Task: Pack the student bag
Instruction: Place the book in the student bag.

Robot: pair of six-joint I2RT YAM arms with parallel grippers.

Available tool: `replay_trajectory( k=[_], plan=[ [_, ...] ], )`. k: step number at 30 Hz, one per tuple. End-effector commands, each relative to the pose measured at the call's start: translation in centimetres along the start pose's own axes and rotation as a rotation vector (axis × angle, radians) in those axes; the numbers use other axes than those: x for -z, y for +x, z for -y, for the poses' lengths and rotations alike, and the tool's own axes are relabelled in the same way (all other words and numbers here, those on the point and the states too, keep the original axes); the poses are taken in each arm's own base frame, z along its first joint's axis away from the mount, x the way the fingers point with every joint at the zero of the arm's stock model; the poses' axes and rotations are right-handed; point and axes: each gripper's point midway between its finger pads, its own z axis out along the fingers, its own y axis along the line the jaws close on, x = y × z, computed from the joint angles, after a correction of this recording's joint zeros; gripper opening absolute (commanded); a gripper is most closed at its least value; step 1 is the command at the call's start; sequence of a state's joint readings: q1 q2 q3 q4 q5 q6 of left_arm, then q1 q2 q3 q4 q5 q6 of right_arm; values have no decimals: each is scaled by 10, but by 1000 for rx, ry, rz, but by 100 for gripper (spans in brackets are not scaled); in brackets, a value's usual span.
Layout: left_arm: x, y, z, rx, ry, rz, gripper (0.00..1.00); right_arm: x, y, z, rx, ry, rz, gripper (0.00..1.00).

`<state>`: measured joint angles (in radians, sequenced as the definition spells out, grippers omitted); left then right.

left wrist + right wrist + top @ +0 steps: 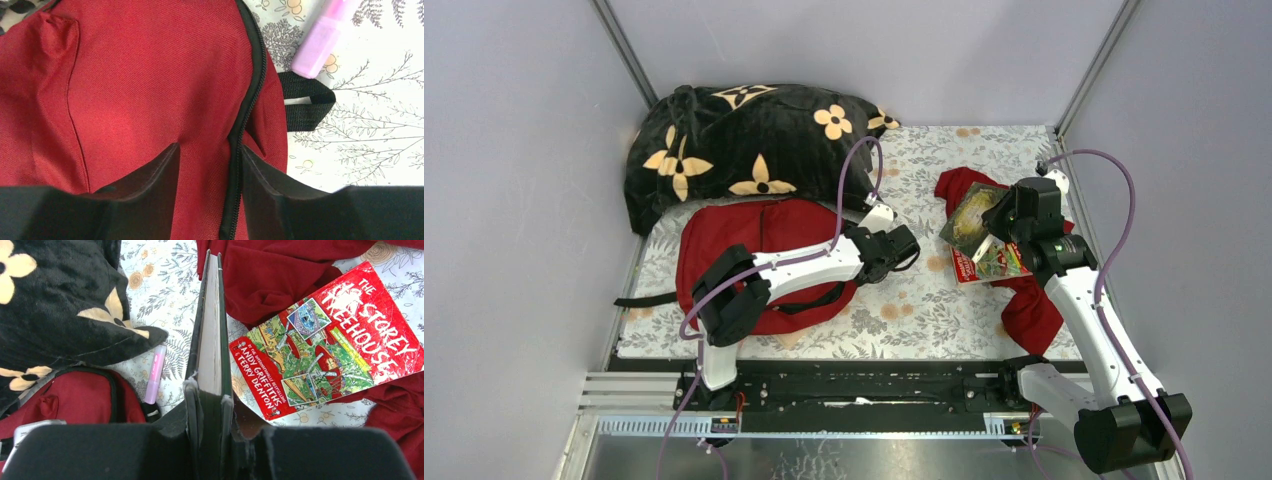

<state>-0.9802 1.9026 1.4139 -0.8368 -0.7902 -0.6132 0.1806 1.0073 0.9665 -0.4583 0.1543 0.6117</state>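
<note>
Student bag (pixel 764 225): left side of table, just in front of black flowered blanket (pixel 744 140) in far-left corner. Soft, limp fabric, probably light and saggy; best taken at zipper edge or strap loop (pixel 305 100). Zipper looks open, but the loose flap bars packing.
Left hand (pixel 210 170): spread, astride zipper, gripping nothing.
Right hand (pixel 210 395): clamped on upright green book (pixel 210 330).
Pink highlighter (pixel 322 42) beside bag.
Treehouse paperback (pixel 330 340) on red garment (pixel 1036 310), right edge.

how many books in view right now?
2. One dark-covered book held on edge in the right gripper; one red book lying flat beside it, partly on the red garment. Others may be hidden inside the backpack.
</note>
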Motion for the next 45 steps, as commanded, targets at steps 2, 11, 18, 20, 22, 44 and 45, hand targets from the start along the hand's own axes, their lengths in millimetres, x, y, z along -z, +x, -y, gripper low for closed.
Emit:
replay_trajectory(
  k=[2,11,18,20,22,44,45],
  plan=[
    [9,-28,-21,54,-80,75,51,4,-29,-28,-31,-114,101,0],
    [5,-55,-39,134,-8,57,0,2,-24,-33,-24,-141,77,0],
    [18,-78,-73,220,100,60,0,13,-23,-66,29,-314,40,0],
    [28,-90,-85,270,229,69,0,17,-12,-85,-4,-420,-28,0],
    [39,-99,-96,332,398,105,0,23,4,-111,-63,-574,-133,0],
    [88,-126,-197,717,693,343,0,24,140,-250,-180,-1105,-649,0],
    [89,-128,-202,722,683,357,0,24,139,-251,-181,-1108,-645,0]
  ],
)
